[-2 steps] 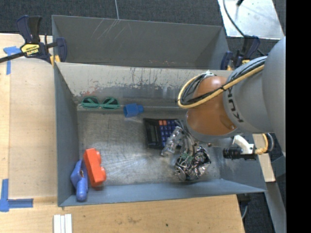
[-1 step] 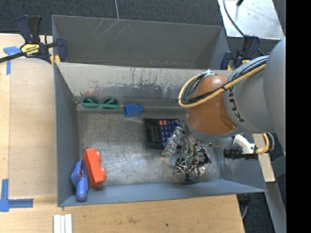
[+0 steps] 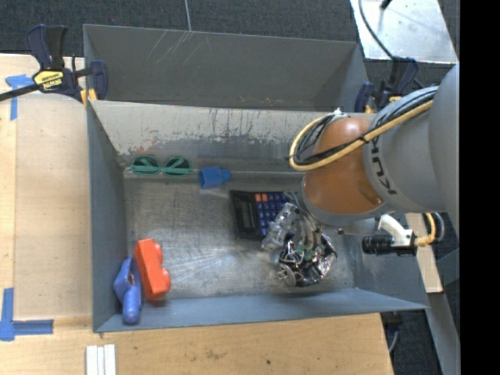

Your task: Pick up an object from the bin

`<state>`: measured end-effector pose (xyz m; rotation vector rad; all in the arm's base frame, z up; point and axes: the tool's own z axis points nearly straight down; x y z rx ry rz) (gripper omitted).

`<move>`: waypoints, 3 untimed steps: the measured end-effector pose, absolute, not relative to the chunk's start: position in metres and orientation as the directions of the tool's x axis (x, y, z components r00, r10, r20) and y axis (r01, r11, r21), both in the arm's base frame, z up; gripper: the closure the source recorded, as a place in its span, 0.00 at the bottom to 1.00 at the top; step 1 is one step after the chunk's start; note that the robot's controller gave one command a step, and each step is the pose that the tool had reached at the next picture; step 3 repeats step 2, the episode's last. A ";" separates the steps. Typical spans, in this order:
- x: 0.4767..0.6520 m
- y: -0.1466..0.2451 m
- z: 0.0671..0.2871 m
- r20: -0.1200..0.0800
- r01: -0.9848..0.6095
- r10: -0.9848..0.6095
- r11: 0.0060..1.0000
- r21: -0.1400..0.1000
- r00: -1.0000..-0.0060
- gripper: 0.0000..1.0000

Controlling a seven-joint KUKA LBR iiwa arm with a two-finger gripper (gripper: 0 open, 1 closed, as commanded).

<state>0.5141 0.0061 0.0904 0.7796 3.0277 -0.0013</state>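
Toward bin (image 3: 105,209) front right, hanging low with end effector (image 3: 301,255) just beside black calculator (image 3: 250,211), mid-floor; spread or pressed together, cannot tell. Probably needing centring over calculator's edge, descending squarely, keeping off right wall.

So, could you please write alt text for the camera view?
The robot's hand hangs low at the right of the grey bin, beside a black calculator. An orange block and blue tool lie left; green glasses at the back.

You'll see green glasses (image 3: 160,166) and a blue block (image 3: 213,177) at the back, an orange toy (image 3: 152,268) against a blue toy (image 3: 126,289) front-left.
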 end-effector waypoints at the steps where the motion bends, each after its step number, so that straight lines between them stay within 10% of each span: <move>1: 0.514 0.007 0.100 -0.008 0.482 0.482 0.876 0.002 -0.876 1.00; 3: 0.513 0.007 0.108 -0.005 0.481 0.481 0.877 0.002 -0.877 1.00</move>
